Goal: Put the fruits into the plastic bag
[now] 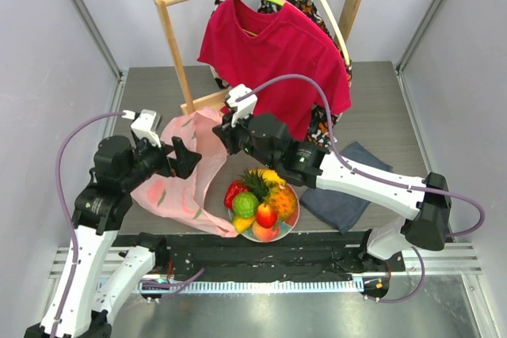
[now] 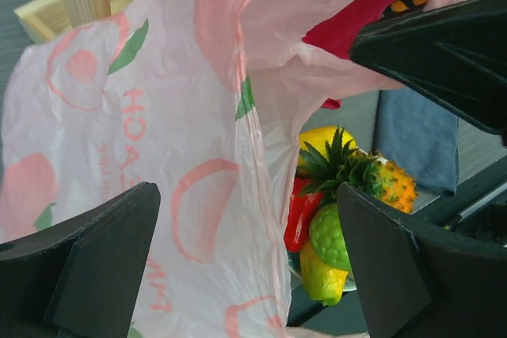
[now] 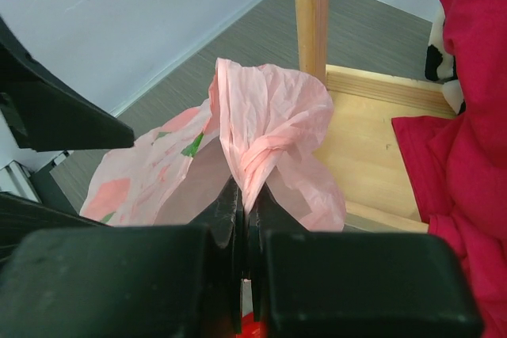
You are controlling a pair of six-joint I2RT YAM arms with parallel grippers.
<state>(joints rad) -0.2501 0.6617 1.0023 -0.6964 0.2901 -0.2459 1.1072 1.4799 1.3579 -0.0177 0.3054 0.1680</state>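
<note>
Right gripper [image 3: 245, 195]: jaws shut tight on a bunched fold of the plastic bag [image 1: 186, 191], at the bag's 1 o'clock corner in the top view. The fold is lifted off the table, presumably so the mouth is held up rather than left collapsed.

Left gripper [image 2: 249, 251]: jaws spread fully wide, nothing gripped. It is brought in from 9 o'clock over the bag's middle, with the film hanging between the fingers. Contact cannot be confirmed. It is judged to be staged for a grab on the opposite rim so the mouth can be pulled apart.

The fruits [image 1: 261, 199] are all piled on the plate [image 1: 296, 213], at 4 o'clock from the bag and just beside its lower edge. None is seen inside the bag, so loading is judged not started; bag opening is the step in hand.

Risk: the film is thin and slippery, so a one-point pinch could slip or tear, and the mouth looks too narrow for the pineapple.

The red T-shirt [image 1: 269, 53] at 12 o'clock and the grey-blue cloth [image 1: 348, 187] at 3 o'clock of the plate are not involved.
</note>
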